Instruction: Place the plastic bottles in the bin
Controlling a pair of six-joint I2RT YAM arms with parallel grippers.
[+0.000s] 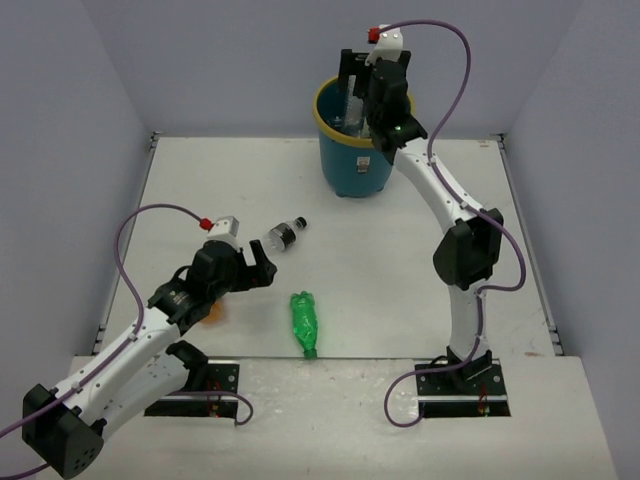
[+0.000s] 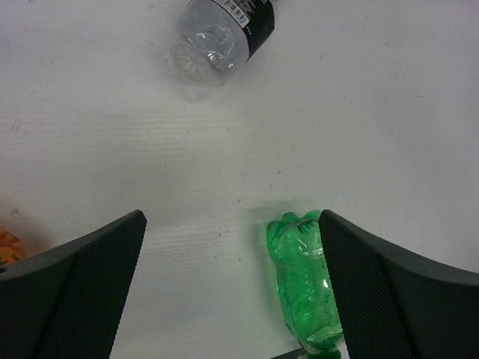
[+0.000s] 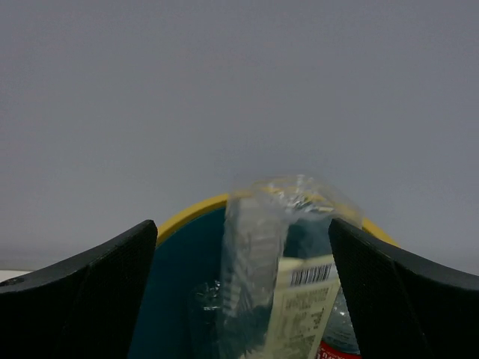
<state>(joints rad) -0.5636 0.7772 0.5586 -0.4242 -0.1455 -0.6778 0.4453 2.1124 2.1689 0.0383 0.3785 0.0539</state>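
Left gripper (image 2: 232, 224) low over the table (image 1: 400, 270), fingers spread wide, gripping nothing; green bottle (image 2: 303, 284) lying just beside its right finger, clear black-labelled bottle (image 2: 221, 37) ahead, orange bottle (image 2: 7, 247) at far left. Right gripper (image 3: 241, 232) above the yellow-rimmed teal bin (image 1: 350, 170), fingers spread, blurred clear pale-labelled bottle (image 3: 262, 262) between them; contact unclear.

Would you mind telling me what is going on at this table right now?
The right gripper hangs open over the bin, with a clear pale-labelled bottle just beyond its fingers, inside the rim. The left gripper, also open, hovers over the table near a green bottle and a clear black-labelled bottle, both lying loose.
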